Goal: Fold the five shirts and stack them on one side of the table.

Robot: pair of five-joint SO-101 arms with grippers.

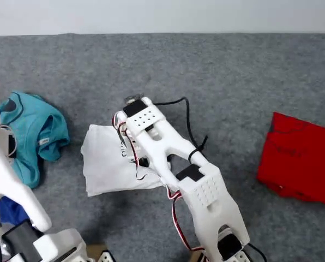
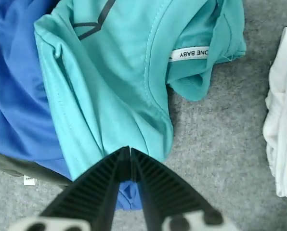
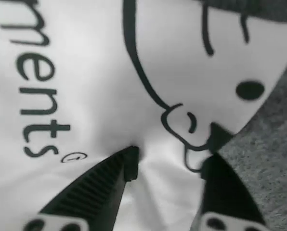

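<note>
Where the grey counter (image 1: 233, 76) spreads before us, we see five shirts. A red shirt (image 1: 299, 158) lies folded flat at its right side, a white shirt (image 1: 105, 164) sits roughly squared in the middle, and a teal shirt (image 1: 34, 131) is crumpled at the left over a blue shirt (image 2: 13, 96). Our right hand (image 3: 173, 149) presses on the white shirt's print, jaws parted, cloth puckered between them. Our left hand (image 2: 130, 151) hangs over the teal shirt's edge, jaws closed tip to tip, seemingly on nothing.
</note>
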